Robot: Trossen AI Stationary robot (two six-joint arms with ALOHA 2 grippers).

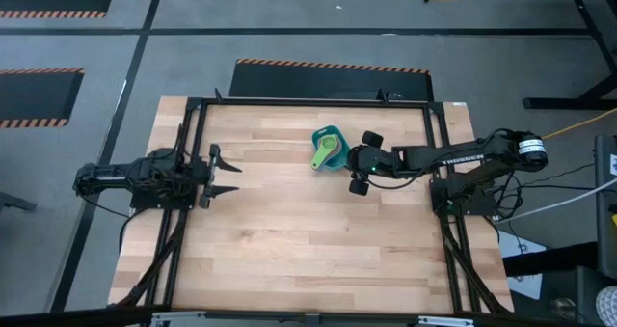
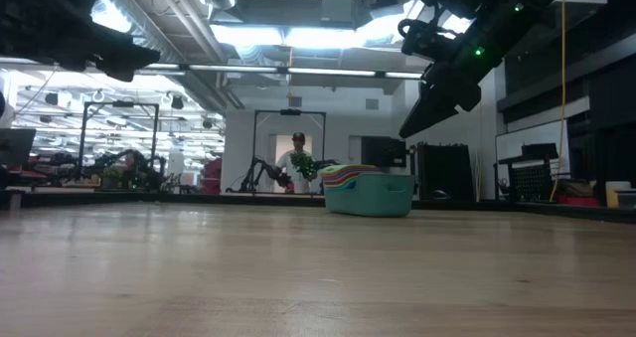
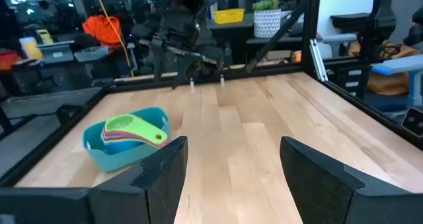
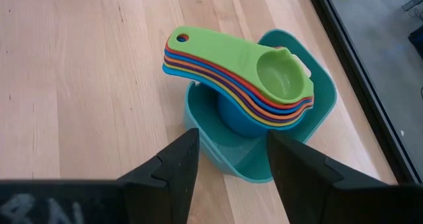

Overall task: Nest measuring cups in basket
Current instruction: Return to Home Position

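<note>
The measuring cups [image 4: 244,75] are nested into one stack, the green one uppermost with a small round bowl and a flat handle pierced by a hole at its end; thin edges of orange, yellow and blue are seen layered beneath it; the lowest bowl, light blue, is seated inside the basket [image 4: 322,108], a teal tray with low walls and rounded corners; the handles are fanned out past its rim, over the table [image 4: 79,72].

The right gripper [image 4: 231,141] is held above the table with its jaws partly open and nothing between them; the stack and basket lie just ahead of its fingertips, a little below them.

The left gripper [image 1: 227,174] is likewise partly open and empty; the basket is seen well ahead of its jaws, off to one side.
</note>
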